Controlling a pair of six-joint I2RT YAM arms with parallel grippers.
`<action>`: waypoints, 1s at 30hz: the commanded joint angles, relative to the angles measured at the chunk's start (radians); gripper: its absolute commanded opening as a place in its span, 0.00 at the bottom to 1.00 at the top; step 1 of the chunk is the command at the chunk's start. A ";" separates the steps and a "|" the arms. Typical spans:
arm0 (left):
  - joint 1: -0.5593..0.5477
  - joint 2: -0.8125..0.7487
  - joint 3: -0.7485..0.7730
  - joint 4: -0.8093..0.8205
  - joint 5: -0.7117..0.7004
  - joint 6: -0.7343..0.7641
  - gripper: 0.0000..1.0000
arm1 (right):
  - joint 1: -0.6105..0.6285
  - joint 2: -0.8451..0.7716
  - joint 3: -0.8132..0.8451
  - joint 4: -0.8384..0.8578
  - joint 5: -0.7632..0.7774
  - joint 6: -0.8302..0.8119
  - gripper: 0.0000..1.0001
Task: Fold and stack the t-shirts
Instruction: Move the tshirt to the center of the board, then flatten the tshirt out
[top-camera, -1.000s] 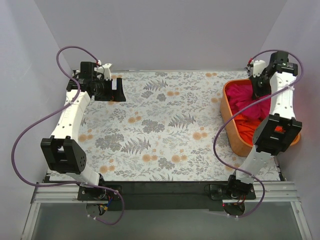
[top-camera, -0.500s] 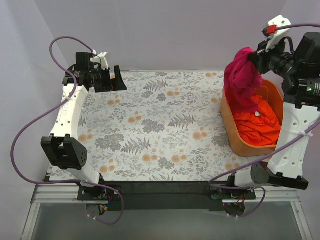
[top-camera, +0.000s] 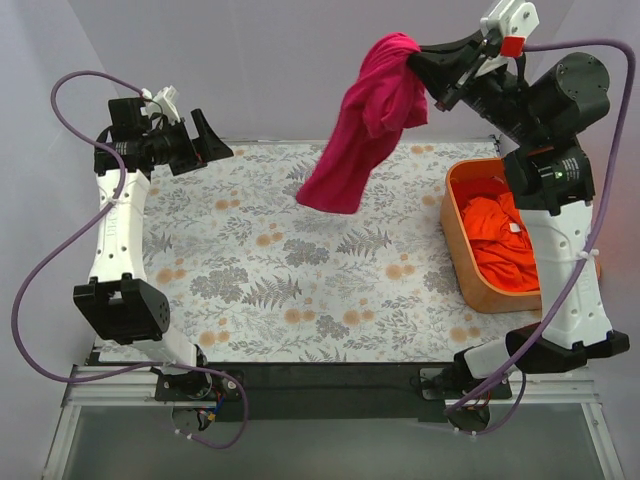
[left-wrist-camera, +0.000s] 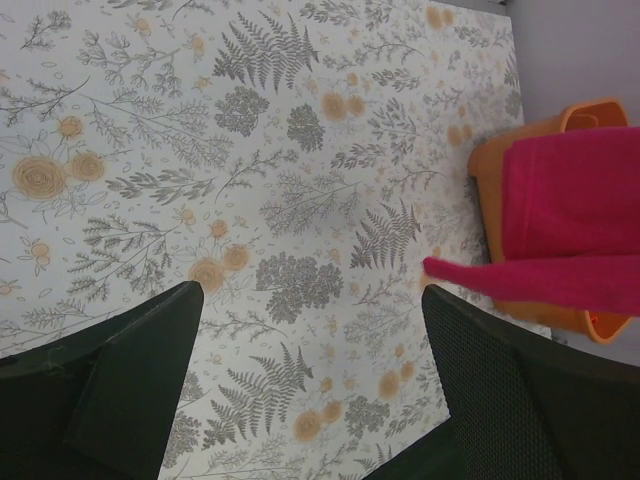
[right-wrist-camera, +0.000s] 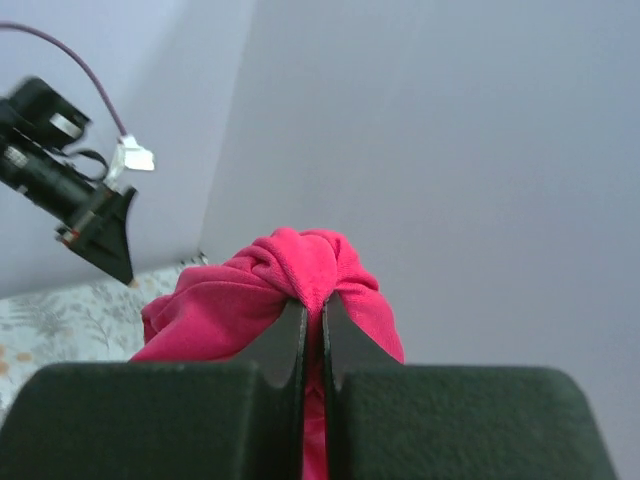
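Observation:
My right gripper (top-camera: 420, 55) is shut on a bunched fold of the magenta-pink t-shirt (top-camera: 362, 125) and holds it high; the shirt hangs free above the back middle of the floral table. In the right wrist view the cloth (right-wrist-camera: 300, 275) is pinched between the closed jaws of the right gripper (right-wrist-camera: 312, 310). An orange-red t-shirt (top-camera: 505, 240) with a small white label lies crumpled in the orange tub (top-camera: 455, 245) at the right. My left gripper (top-camera: 208, 135) is open and empty, raised at the back left. The left wrist view shows the pink shirt (left-wrist-camera: 570, 235) hanging before the tub (left-wrist-camera: 490, 165).
The floral tablecloth (top-camera: 300, 260) covers the table between the arms. Grey walls close in the back and both sides. A purple cable (top-camera: 60, 110) loops off each arm. The black front rail (top-camera: 330, 385) carries both bases.
My right arm has lifted the pink shirt out of the tub and swung it up and left over the table. My left gripper has risen and moved slightly left.

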 joint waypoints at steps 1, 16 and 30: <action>0.002 -0.109 -0.027 0.067 0.016 -0.038 0.90 | 0.087 0.035 0.063 0.240 -0.030 0.085 0.01; -0.008 -0.216 -0.324 -0.118 0.022 0.439 0.95 | 0.073 -0.112 -0.819 -0.199 0.175 -0.267 0.88; -0.150 -0.302 -0.853 -0.103 -0.281 0.854 0.84 | 0.119 0.144 -0.899 -0.474 0.137 -0.397 0.75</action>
